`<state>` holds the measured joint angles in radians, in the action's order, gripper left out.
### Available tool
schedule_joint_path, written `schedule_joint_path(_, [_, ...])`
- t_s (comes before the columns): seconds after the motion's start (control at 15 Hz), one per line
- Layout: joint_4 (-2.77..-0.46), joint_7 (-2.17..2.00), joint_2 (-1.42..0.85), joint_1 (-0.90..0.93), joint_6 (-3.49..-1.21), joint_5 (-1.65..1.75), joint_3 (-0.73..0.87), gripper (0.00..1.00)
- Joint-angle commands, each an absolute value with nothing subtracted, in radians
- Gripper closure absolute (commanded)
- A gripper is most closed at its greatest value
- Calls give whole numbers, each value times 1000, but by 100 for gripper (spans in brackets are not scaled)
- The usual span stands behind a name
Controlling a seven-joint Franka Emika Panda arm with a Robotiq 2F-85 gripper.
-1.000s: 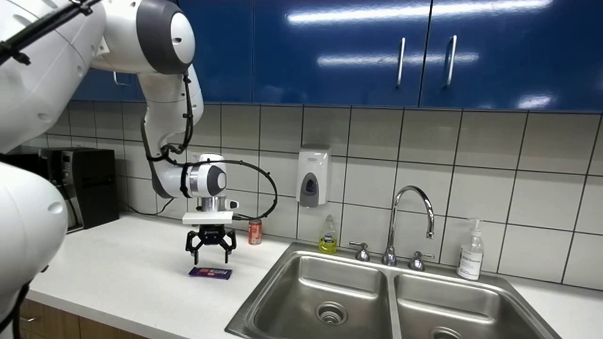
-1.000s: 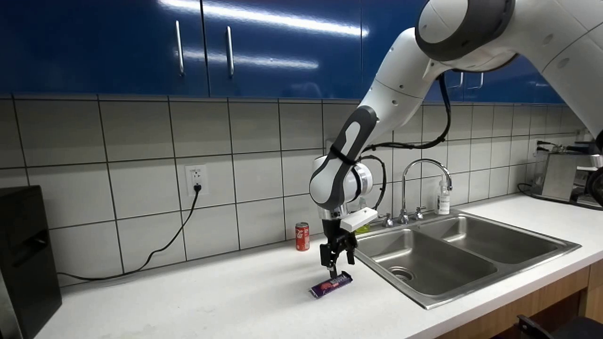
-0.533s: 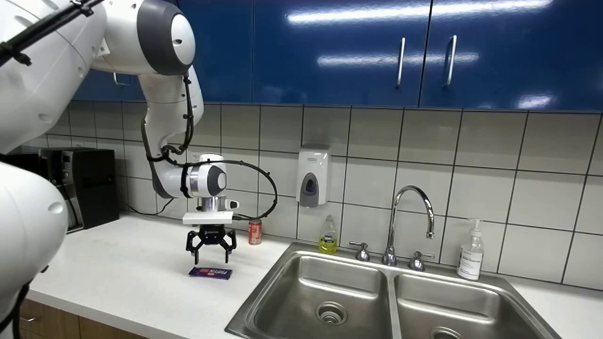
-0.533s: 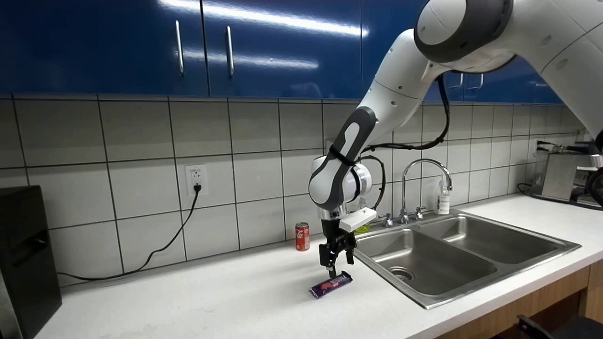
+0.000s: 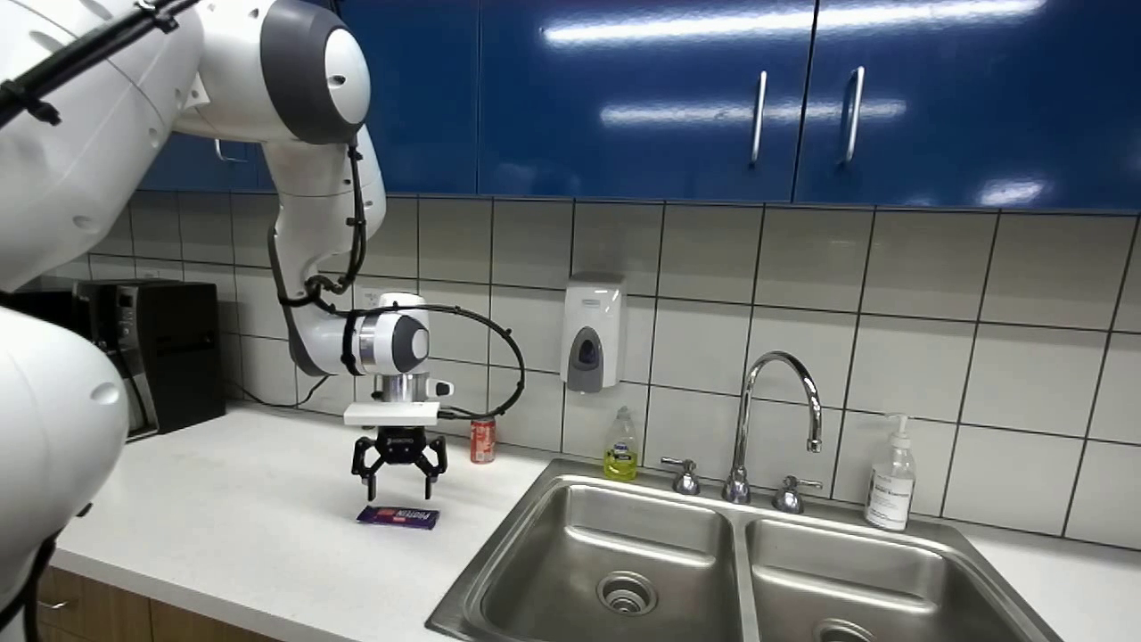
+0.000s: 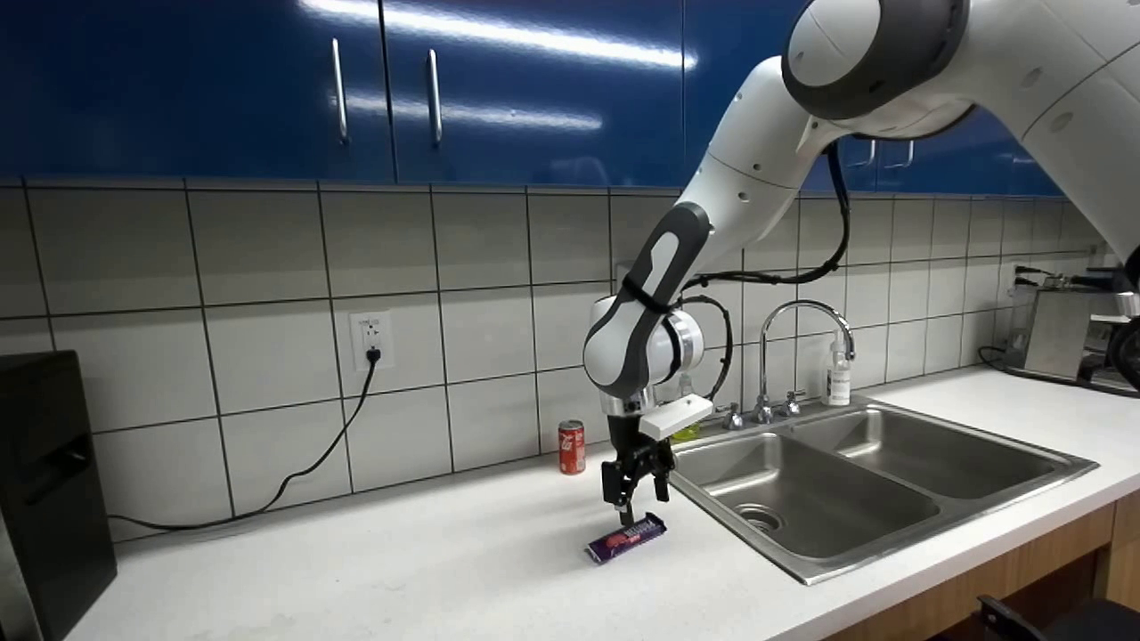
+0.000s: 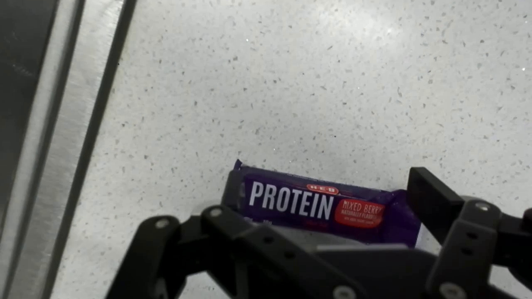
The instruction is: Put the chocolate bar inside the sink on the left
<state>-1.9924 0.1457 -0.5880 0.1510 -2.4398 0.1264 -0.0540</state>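
The chocolate bar is a purple protein bar [image 5: 398, 517] lying flat on the white counter, left of the sink. It also shows in an exterior view [image 6: 626, 539] and in the wrist view [image 7: 307, 203]. My gripper [image 5: 400, 493] is open and empty, a little above the bar, with fingers pointing down. In the wrist view the open jaws [image 7: 326, 178] span the bar's length, one finger near each end. In an exterior view the gripper [image 6: 644, 507] appears just behind the bar. The left sink basin [image 5: 642, 528] holds nothing visible; its rim shows in the wrist view [image 7: 79, 95].
A red can [image 5: 482, 440] stands behind the gripper near the tiled wall. A yellow-green soap bottle [image 5: 621, 450], faucet [image 5: 742, 419] and sanitizer bottle [image 5: 891, 486] line the sink's back edge. A dark appliance [image 5: 169, 352] stands at the counter's far end.
My gripper has not moved. It stays open. The bar has not moved.
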Motion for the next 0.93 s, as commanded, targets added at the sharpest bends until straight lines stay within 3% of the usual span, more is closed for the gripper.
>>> schedule_joint_path(0.0, [-1995, 95, -583, 122, -2469, 69, -78, 0])
schedule_joint_path(0.87, [-1971, -224, -609, 143, -2530, -156, -61, 0])
